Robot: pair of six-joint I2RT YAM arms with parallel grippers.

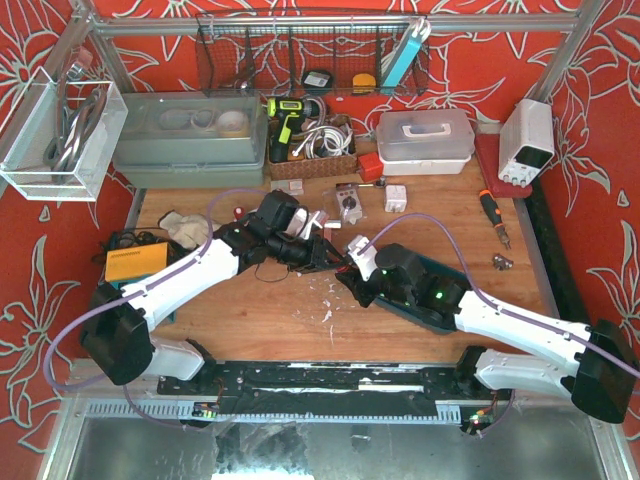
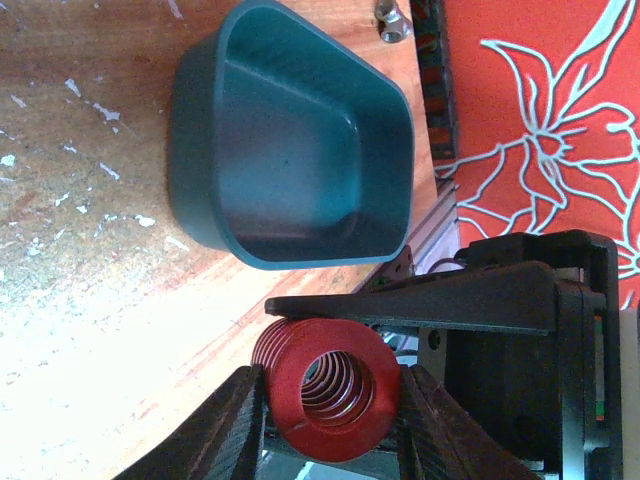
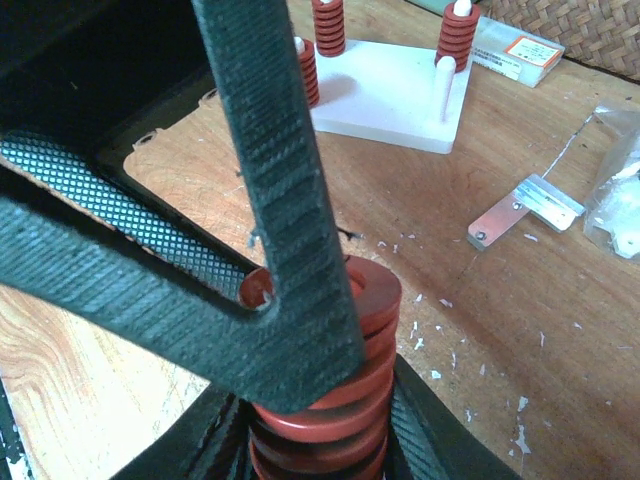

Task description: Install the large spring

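Right fingers (image 3: 425, 432) clamp the spring (image 3: 375, 300); left fingers (image 2: 235, 430) flank it, grip unclear. Left wrist looks straight down its axis; right wrist shows its coils.

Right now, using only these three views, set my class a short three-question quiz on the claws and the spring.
1. True or false: the right claw is shut on the large spring.
2. Which container shows in the left wrist view? A. green tray B. wicker basket C. clear lidded box
3. Fill in: on the white base plate, red springs sit over white ____.
Key: 1 true; 2 A; 3 pegs.
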